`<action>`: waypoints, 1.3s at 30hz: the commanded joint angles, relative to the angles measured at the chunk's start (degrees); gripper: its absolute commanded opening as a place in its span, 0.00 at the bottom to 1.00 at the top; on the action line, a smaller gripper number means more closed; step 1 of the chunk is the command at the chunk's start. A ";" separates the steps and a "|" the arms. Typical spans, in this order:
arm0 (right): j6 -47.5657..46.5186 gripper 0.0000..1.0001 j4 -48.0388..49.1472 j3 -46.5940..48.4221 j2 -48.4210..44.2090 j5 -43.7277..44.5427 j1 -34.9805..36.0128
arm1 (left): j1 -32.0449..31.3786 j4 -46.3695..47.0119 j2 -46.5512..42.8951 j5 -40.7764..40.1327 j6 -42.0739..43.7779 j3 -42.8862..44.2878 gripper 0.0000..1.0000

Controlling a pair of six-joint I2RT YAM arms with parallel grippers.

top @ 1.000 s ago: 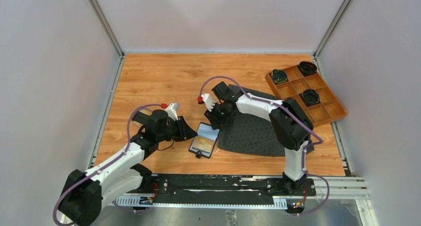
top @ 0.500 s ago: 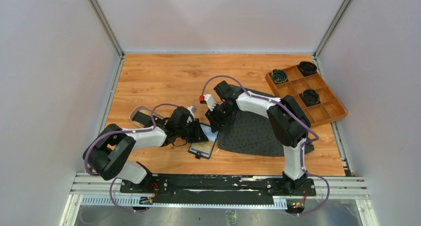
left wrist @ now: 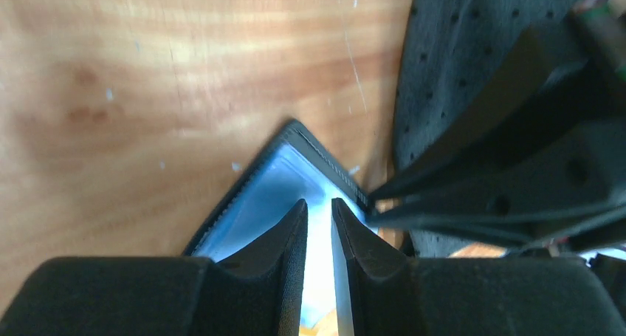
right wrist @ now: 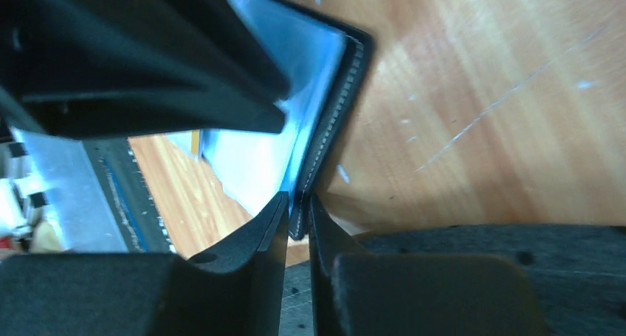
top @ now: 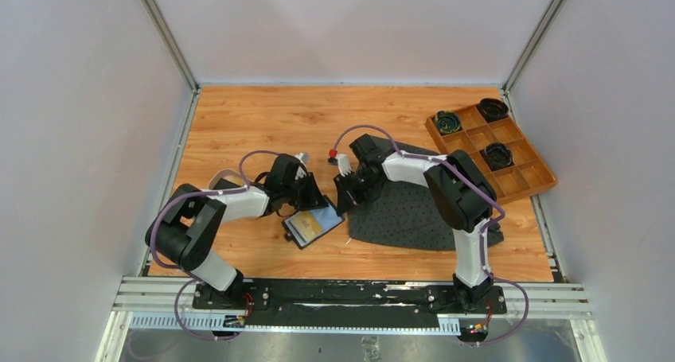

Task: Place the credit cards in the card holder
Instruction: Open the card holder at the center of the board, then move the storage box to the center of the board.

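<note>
- card holder [top: 313, 226] lies open, pale blue card [left wrist: 273, 192] showing inside.
- right gripper [right wrist: 298, 199] is clamped on its stitched edge.
- left gripper [left wrist: 319, 203] hovers over it, jaws nearly together; can't tell if it's gripping.

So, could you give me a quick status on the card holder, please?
Right gripper shut on the card holder, stitched edge. Left gripper over its open inside, jaws nearly together, grip unclear. Nothing else in the way.

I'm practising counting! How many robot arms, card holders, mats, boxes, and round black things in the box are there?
robot arms: 2, the left arm and the right arm
card holder: 1
mat: 1
orange box: 1
round black things: 3
total: 8
</note>
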 commanded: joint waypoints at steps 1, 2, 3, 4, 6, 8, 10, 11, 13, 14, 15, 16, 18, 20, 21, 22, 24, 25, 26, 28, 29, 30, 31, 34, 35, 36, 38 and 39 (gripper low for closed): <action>8.47 0.19 3.29 -5.55 -0.38 -4.30 1.20 | 1.87 -4.39 5.31 -1.03 7.16 4.21 0.24; 8.63 0.19 3.88 -6.04 -1.05 -4.46 1.20 | 1.88 -4.66 6.14 0.15 7.71 5.40 0.24; 8.57 0.20 4.04 -6.26 -1.69 -4.37 1.14 | 1.88 -4.89 6.71 0.83 8.12 6.04 0.24; 7.82 0.22 4.00 -6.24 -2.36 -4.09 1.13 | 1.88 -5.01 6.89 1.38 8.44 6.37 0.24; 6.21 0.24 3.46 -5.85 -3.68 -3.27 0.71 | 1.88 -5.21 6.39 1.43 8.71 6.16 0.25; 3.87 0.26 2.49 -5.41 -4.89 -2.38 -0.19 | 1.88 -5.68 4.71 1.18 9.23 5.73 0.25; 0.72 0.28 0.66 -4.80 -6.20 -2.24 -0.88 | 1.88 -6.59 2.79 0.67 9.80 5.37 0.26; -1.21 0.28 -0.34 -4.34 -6.83 -2.08 -1.30 | 1.88 -7.13 1.74 0.41 10.17 5.36 0.27; -4.96 0.30 -2.26 -3.68 -8.38 -2.30 -1.83 | 1.88 -7.82 -0.34 0.12 10.94 5.66 0.27; -7.12 0.32 -3.24 -3.40 -9.32 -2.63 -1.94 | 1.88 -9.59 -1.31 -0.13 11.50 6.10 0.28; -9.27 0.33 -4.34 -3.12 -10.58 -3.02 -1.99 | 1.88 -10.84 -2.18 -0.13 11.97 6.63 0.29; -11.69 0.35 -5.42 -2.76 -11.16 -3.46 -1.99 | 1.88 -11.83 -3.08 -0.16 12.63 7.32 0.30; -16.40 0.37 -8.03 -1.90 -13.54 -4.78 -2.06 | 1.88 -13.84 -4.99 -0.10 13.72 8.57 0.32; -20.62 0.39 -10.76 -0.82 -15.79 -5.64 -2.16 | 1.88 -15.13 -7.14 -0.11 14.35 9.49 0.33; -23.65 0.39 -12.47 0.00 -16.90 -5.96 -2.19 | 1.88 -15.80 -8.43 -0.31 14.75 9.85 0.33; -25.00 0.40 -14.23 0.83 -18.24 -5.91 -2.44 | 1.88 -16.75 -9.94 -0.78 15.35 10.10 0.33; -29.85 0.40 -17.64 2.46 -21.24 -6.01 -3.02 | 1.88 -18.13 -13.83 -2.11 16.48 10.06 0.33; -31.61 0.40 -19.34 3.24 -22.95 -5.62 -3.22 | 1.88 -18.65 -16.26 -2.81 17.10 9.72 0.33; -33.22 0.41 -20.51 3.98 -24.69 -4.95 -3.48 | 1.88 -19.11 -18.70 -3.89 17.71 9.12 0.34; -35.23 0.45 -21.72 4.87 -28.62 -2.85 -3.79 | 1.88 -19.94 -23.89 -6.29 18.85 7.62 0.35; -35.31 0.49 -22.48 6.09 -29.51 -2.08 -4.02 | 1.88 -20.37 -26.33 -7.35 19.50 6.87 0.36; -34.39 0.53 -23.67 7.58 -29.42 -2.09 -4.51 | 1.88 -20.74 -29.72 -8.17 20.09 6.21 0.37; -32.40 0.62 -24.09 8.54 -28.95 -2.69 -5.23 | 1.88 -21.02 -32.25 -8.88 20.63 5.48 0.37; -28.40 0.85 -25.35 8.28 -25.40 -15.52 -6.60 | 1.88 -21.59 -39.02 -10.37 21.64 3.16 0.43; -28.26 0.85 -26.15 8.11 -24.30 -19.16 -6.54 | 1.88 -21.75 -41.07 -10.98 21.77 2.32 0.48; -29.10 0.84 -26.40 7.46 -24.04 -21.02 -6.44 | 1.88 -21.79 -43.30 -11.74 21.79 1.47 0.55; -32.23 0.84 -26.27 6.03 -24.95 -19.79 -5.63 | 1.90 -22.01 -47.54 -14.05 21.40 -0.15 0.72; -33.65 0.84 -26.18 5.40 -25.59 -19.02 -5.22 | 1.88 -22.17 -49.69 -15.43 20.94 -0.97 0.83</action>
